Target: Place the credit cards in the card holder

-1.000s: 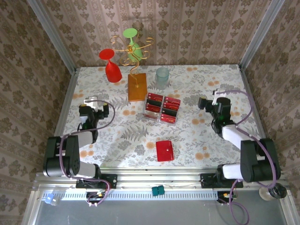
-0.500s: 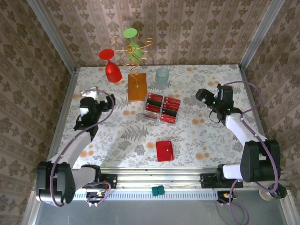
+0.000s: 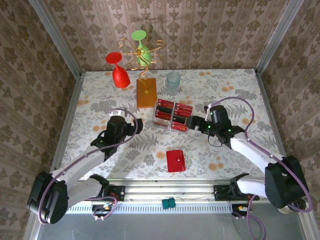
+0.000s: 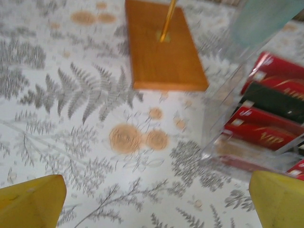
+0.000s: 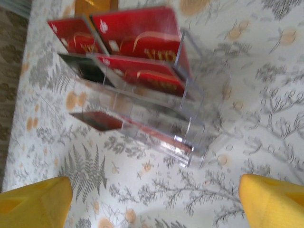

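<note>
Several red credit cards stand in a clear plastic tray at mid-table. The card holder, a shut red wallet, lies flat nearer the front edge. My left gripper is open, just left of the tray; in the left wrist view its yellow fingertips frame bare tablecloth, with the credit cards at the right. My right gripper is open at the tray's right side. In the right wrist view the credit cards and the tray lie ahead of my spread right gripper, apart from it.
An orange wooden block with a gold wire stand sits behind the tray, also as the block in the left wrist view. A red goblet, a green goblet and a pale cup stand at the back. Patterned walls close three sides.
Both arms have swung inward from the table's sides toward the tray. The left gripper now sits just left of it, the right gripper at its right side. Cards and wallet have not moved.
</note>
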### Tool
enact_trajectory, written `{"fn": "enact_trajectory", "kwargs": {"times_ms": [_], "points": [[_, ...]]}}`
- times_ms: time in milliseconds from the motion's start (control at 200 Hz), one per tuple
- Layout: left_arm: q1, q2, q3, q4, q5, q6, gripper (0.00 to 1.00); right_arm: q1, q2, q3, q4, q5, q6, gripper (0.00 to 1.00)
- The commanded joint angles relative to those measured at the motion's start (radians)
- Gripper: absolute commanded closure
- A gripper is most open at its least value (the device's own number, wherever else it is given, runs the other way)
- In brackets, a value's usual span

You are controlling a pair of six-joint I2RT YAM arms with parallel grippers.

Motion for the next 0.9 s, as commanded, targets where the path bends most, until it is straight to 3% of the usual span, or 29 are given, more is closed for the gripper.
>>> {"fn": "enact_trajectory", "kwargs": {"times_ms": [0,170,430,895], "points": [[-0.005,0.084,0.066,-0.106,-0.086,-0.072,0.0,0.076,-0.004,-0.005,-0.097,0.137,-0.017,0.1],[-0.006,0.248,0.19,-0.145,-0.128,-0.056,0.0,0.167,0.083,0.049,-0.196,0.276,-0.072,0.12],[-0.005,0.49,0.366,-0.185,-0.153,-0.049,0.0,0.21,0.233,0.117,-0.227,0.384,-0.103,0.12],[-0.016,0.68,0.511,-0.221,-0.142,-0.044,0.0,0.221,0.364,0.204,-0.236,0.501,-0.133,0.12]]}}
